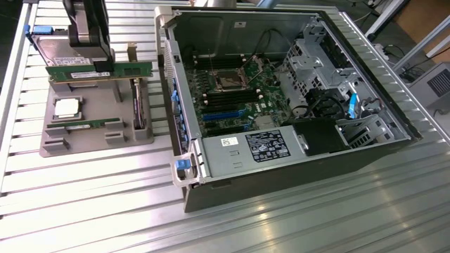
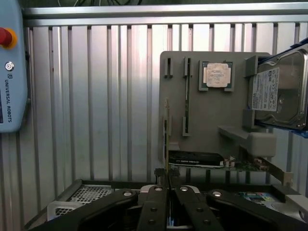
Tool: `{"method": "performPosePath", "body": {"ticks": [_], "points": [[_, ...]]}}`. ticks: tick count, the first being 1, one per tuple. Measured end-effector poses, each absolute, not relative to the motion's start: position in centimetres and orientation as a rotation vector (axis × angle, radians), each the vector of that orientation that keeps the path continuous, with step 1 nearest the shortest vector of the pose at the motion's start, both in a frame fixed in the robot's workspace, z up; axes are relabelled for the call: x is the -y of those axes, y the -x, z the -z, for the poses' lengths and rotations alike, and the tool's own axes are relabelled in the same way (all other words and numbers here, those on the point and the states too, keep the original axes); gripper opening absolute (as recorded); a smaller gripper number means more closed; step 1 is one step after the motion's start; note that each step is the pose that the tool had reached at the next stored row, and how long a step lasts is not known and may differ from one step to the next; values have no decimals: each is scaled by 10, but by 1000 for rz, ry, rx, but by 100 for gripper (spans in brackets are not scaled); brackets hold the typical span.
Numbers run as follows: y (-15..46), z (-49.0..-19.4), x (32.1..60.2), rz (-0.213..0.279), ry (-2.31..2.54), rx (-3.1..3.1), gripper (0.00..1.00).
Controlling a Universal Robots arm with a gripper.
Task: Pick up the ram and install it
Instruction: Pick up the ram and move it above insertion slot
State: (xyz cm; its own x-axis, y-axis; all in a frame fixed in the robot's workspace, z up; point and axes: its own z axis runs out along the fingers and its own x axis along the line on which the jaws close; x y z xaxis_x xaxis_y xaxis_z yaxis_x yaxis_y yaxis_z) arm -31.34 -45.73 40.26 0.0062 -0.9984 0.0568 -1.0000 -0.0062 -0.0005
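Fingers (image 2: 155,207) pinch ram (image 1: 105,70): long narrow green stick, white label, held level.

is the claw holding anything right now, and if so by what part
Yes. The claw is shut on the ram, pinching the stick's upper long edge about midway along its length, with the stick hanging level below the fingers.

Ram (image 1: 130,69) above holder (image 1: 98,105) — (case (image 1: 211,29) beside)

UNIVERSAL ROBOTS runs lengthwise along the pale blue teach pendant (image 2: 8,72), below its red button (image 2: 5,37). The labels on the hard drive (image 2: 276,89) and the power supply (image 1: 271,146) carry print too small to read
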Motion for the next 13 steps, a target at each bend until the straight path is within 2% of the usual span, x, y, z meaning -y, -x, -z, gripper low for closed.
{"method": "performPosePath", "body": {"ticks": [13], "points": [[299,-403,457,-63,-2200,2186,12]]}}
